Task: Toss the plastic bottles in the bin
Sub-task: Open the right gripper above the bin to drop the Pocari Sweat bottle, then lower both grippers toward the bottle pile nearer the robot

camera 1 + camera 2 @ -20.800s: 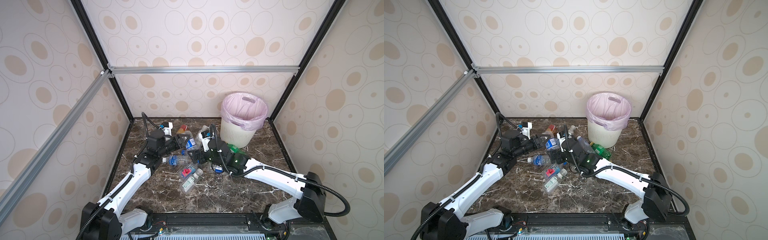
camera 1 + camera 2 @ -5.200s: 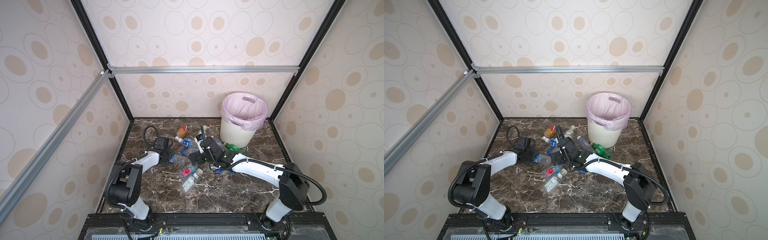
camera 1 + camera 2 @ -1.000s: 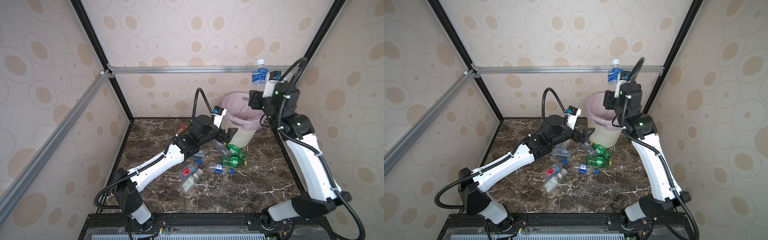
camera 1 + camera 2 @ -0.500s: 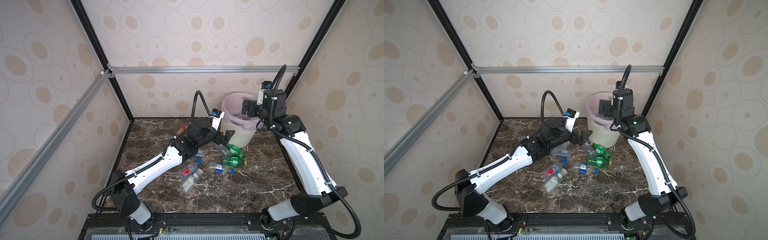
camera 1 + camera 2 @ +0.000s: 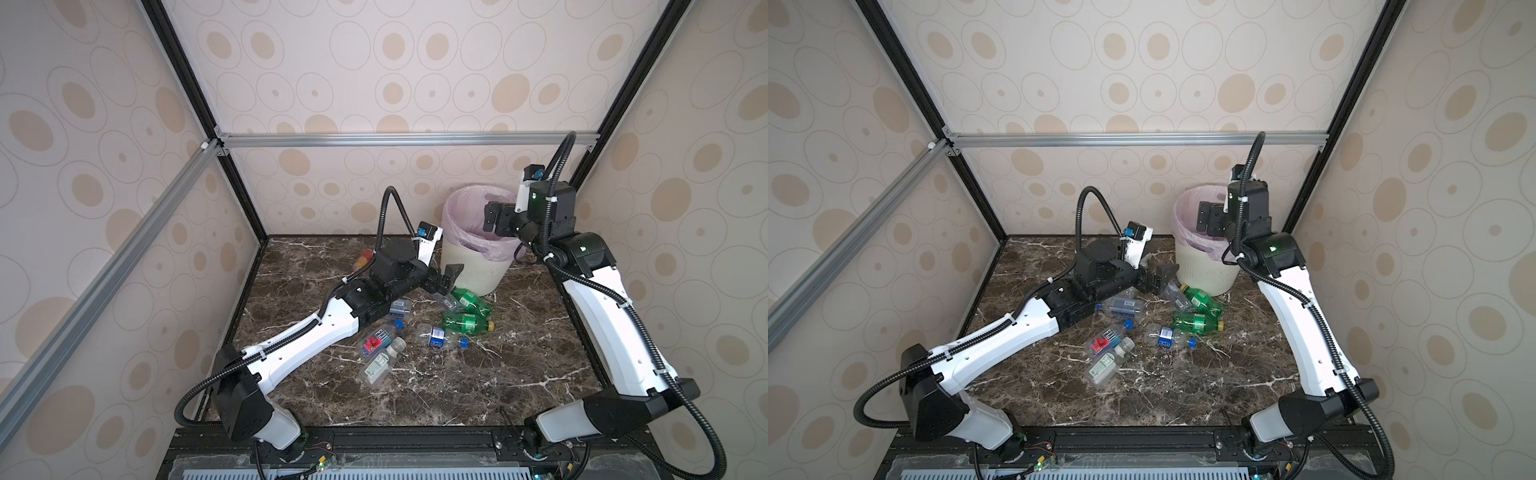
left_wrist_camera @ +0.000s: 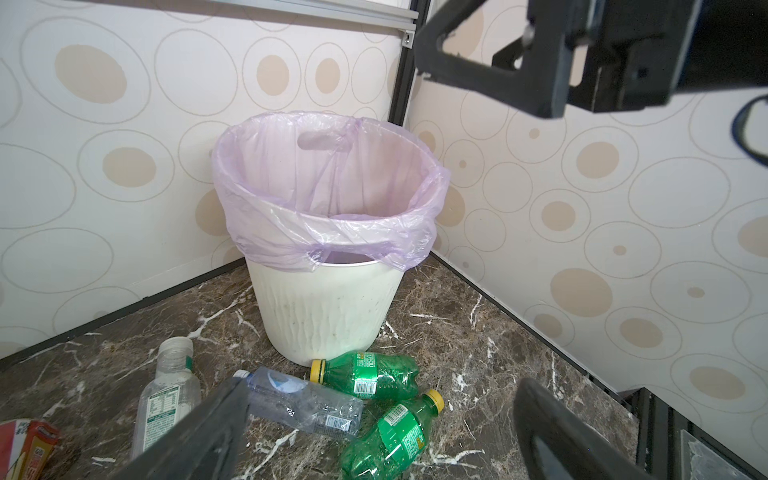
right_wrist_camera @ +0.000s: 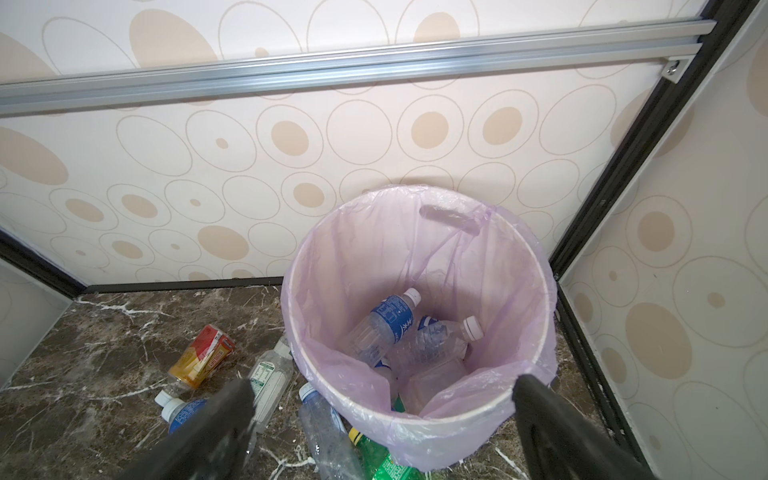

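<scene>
Dark veined marble surface (image 5: 457, 395) carries scattered plastic bottles (image 5: 465, 322), labels too small to read. The left hand (image 5: 449, 283) hovers wide open, empty, near the bin (image 5: 469, 266). The right hand (image 5: 496, 218) gapes empty above it, more bottles inside. Circle-patterned walls (image 5: 374, 83) behind.

A: Which object occupies the corner?
B: The bin (image 6: 328, 316), ribbed and cream-white, lined with a lilac bag (image 6: 332, 232). It stands upright on the marble floor (image 6: 457, 353).
A: What lies before it?
B: A green bottle (image 6: 365, 376) just beside the bin's base, a second green bottle (image 6: 390, 440), a clear bottle (image 6: 303, 405) and a white-capped bottle (image 6: 166, 399), all on their sides.
A: And the dark shapes nearest the lens?
B: The left gripper (image 6: 382, 388), its fingers (image 6: 199, 436) spread wide.
</scene>
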You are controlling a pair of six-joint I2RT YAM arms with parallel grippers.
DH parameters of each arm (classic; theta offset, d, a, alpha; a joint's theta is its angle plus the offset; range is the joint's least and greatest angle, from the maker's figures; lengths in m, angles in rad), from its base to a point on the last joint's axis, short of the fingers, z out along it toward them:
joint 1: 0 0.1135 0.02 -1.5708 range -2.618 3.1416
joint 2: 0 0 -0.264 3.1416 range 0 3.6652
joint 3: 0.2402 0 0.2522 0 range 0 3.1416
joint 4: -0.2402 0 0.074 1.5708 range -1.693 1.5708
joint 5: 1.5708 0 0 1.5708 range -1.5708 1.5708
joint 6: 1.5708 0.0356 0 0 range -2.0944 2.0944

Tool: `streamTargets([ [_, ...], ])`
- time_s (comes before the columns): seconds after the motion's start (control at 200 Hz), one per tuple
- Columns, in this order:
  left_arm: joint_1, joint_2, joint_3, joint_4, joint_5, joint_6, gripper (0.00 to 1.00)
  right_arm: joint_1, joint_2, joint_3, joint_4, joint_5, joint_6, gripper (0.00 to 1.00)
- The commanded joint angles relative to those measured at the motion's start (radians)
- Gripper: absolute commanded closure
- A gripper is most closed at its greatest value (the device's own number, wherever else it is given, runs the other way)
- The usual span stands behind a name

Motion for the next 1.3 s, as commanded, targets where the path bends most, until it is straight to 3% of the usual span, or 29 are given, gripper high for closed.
streamTargets([
  [0.0, 0.003, -0.041, -0.019, 0.004, -0.033, -0.011, 0.01, 0.001, -0.059, -0.058, 0.010, -0.053, 0.042, 0.00],
  [0.325, 0.060, -0.127, -0.135, -0.140, -0.113, -0.123, 0.01, 0.145, -0.181, -0.304, 0.059, -0.015, 0.053, 0.00],
  [0.68, 0.089, -0.329, -0.447, -0.271, -0.121, -0.212, 0.01, 0.358, -0.241, -0.522, 0.092, 0.096, 0.024, 0.00],
  [0.99, 0.090, -0.466, -0.697, -0.352, -0.019, -0.283, 0.02, 0.429, -0.258, -0.699, 0.130, 0.073, 0.085, 0.00],
  [1.295, 0.041, -0.428, -0.727, -0.428, -0.034, -0.315, 0.07, 0.482, -0.253, -0.802, 0.168, 0.046, 0.150, 0.00],
])
